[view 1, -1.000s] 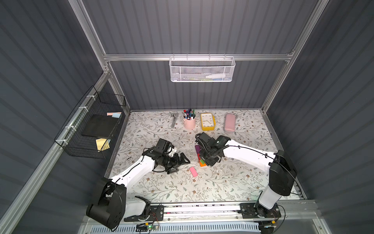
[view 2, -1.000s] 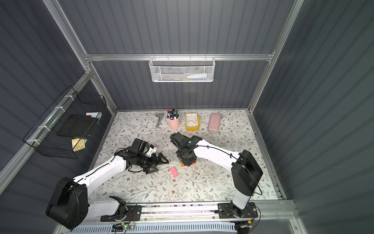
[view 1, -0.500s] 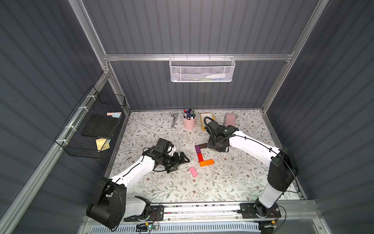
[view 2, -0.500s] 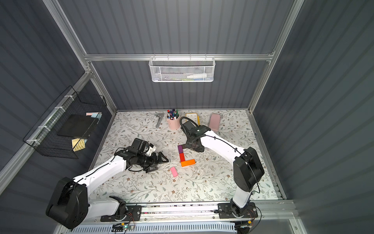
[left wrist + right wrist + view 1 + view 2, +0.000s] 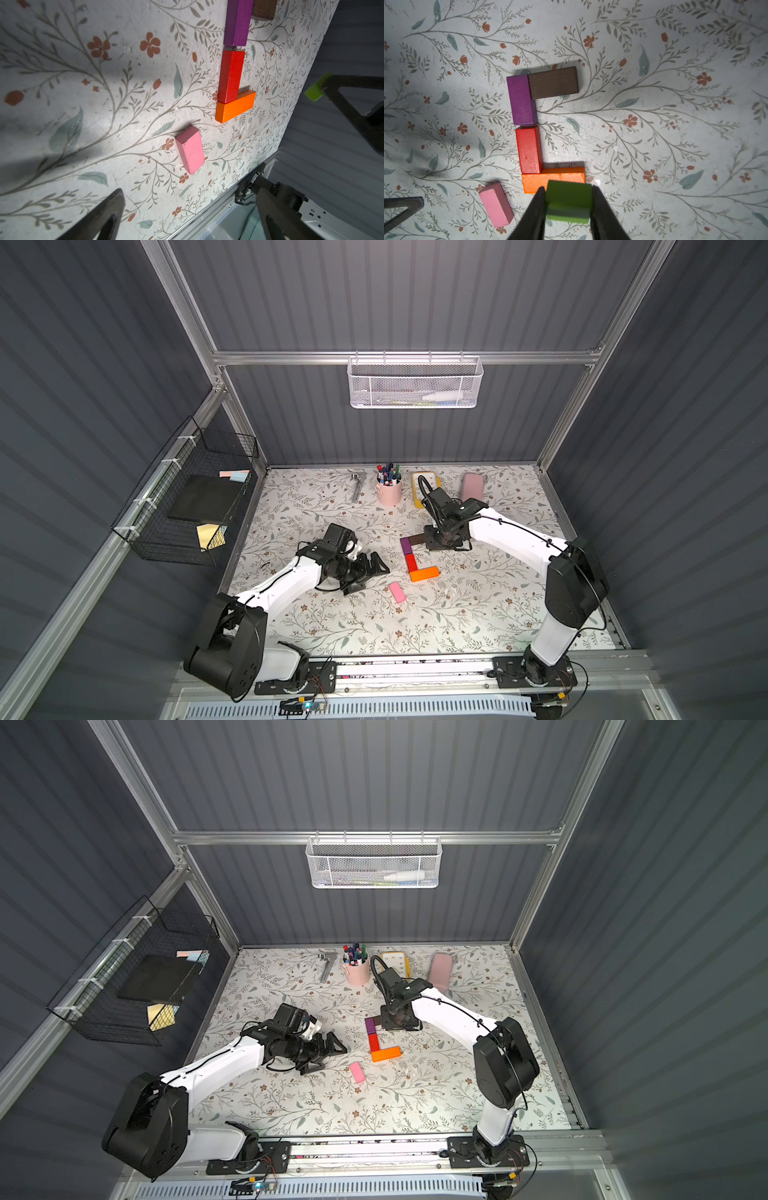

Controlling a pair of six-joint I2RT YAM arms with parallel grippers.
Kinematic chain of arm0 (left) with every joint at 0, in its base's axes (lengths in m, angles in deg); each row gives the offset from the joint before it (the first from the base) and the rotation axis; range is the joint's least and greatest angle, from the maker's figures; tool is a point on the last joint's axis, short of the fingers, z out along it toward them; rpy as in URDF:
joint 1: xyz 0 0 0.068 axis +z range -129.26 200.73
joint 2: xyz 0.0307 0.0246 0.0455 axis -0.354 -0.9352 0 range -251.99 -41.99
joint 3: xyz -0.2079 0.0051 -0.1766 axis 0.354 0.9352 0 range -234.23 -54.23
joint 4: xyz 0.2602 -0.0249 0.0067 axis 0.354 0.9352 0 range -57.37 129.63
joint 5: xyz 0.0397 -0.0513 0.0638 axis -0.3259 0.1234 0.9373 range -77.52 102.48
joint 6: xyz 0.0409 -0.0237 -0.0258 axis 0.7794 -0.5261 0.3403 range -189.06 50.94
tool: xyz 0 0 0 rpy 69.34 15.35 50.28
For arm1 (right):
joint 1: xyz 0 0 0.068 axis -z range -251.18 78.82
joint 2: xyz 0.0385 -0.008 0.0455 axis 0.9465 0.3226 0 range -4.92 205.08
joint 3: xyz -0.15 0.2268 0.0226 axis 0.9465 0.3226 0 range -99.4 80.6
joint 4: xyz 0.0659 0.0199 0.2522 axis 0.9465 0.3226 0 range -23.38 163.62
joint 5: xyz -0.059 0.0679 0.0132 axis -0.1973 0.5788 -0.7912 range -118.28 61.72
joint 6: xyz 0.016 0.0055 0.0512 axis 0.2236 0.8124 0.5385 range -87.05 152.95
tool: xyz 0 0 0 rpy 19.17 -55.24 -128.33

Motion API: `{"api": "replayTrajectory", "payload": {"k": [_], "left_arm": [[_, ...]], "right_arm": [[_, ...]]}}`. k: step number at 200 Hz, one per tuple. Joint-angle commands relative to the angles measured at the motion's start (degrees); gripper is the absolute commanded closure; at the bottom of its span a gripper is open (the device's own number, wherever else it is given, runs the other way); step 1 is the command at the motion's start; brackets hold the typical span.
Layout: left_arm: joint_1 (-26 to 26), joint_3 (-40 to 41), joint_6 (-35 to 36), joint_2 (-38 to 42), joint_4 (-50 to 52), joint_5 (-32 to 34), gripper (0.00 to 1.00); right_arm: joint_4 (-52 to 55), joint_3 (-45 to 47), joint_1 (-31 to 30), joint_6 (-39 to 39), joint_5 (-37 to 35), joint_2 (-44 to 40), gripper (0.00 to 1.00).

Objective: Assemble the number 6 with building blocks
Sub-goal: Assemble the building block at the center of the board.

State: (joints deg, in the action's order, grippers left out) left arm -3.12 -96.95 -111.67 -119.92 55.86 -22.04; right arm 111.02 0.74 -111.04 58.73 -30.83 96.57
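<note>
right claw [image 5: 568,188]: pinching small green cube [image 5: 569,199], has moved from the figure's near end to its far end, just right of dark brown bar [image 5: 553,82] | left claw [image 5: 372,578]: spread, unmoved, left of blocks | purple bar [image 5: 521,99], red bar [image 5: 528,149], orange bar [image 5: 542,182]: unmoved, joined in an L | pink block [image 5: 495,204]: unmoved, loose at near left on floral desk [image 5: 457,614]

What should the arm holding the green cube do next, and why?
Probably lower the green cube in the right gripper onto the mat beside the free end of the orange block, facing the red block: the unfinished 6 lacks its loop's right side.
</note>
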Motion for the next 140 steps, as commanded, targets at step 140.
{"api": "replayTrajectory", "payload": {"k": [140], "left_arm": [[0.21,-1.97,1.06,-0.25,1.25,1.21,0.00]], "right_arm": [[-4.49,3.73,0.22,-0.02,0.32,7.65,0.66]]}}
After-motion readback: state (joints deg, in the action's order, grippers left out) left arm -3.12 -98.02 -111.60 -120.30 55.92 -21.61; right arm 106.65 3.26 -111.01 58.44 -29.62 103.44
